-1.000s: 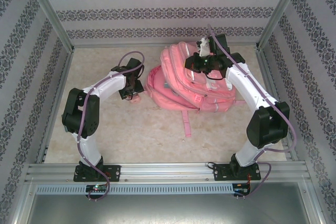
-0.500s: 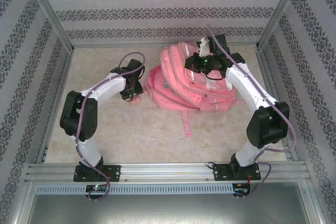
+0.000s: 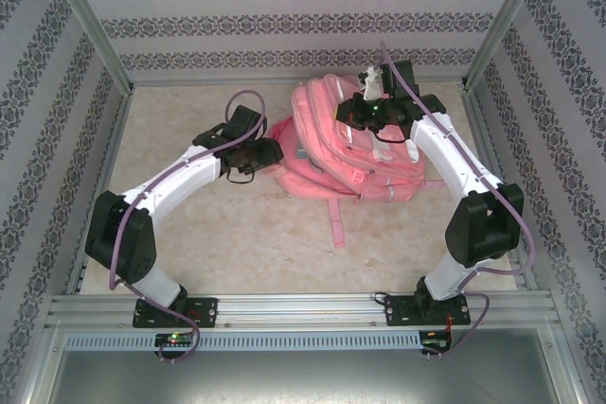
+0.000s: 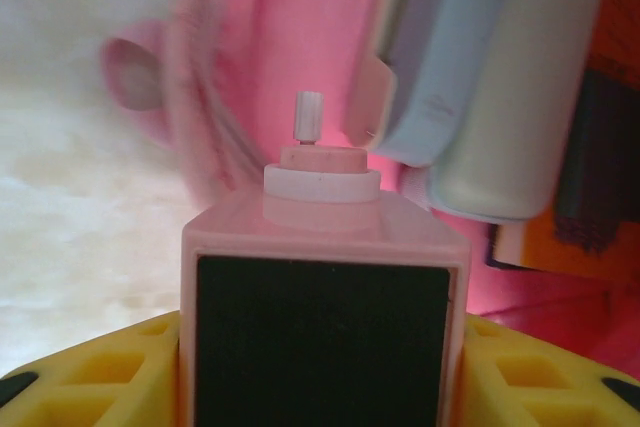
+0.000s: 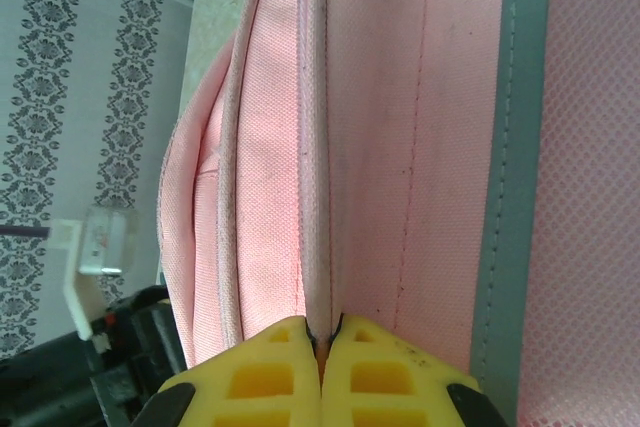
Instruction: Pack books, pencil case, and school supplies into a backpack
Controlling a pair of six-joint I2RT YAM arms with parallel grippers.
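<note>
Beige tabletop (image 3: 189, 224) bears the pink backpack (image 3: 350, 153) at far centre. The left gripper (image 3: 273, 150) clamps a pinkish box (image 4: 320, 247), capped end toward the books (image 4: 470, 77); the right gripper (image 5: 322, 342) pinches the backpack's fabric.

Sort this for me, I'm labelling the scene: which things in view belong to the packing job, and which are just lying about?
Job: backpack; pink box in left gripper; books inside it; right gripper pinching its fabric.
Just there: patterned walls; metal frame.
</note>
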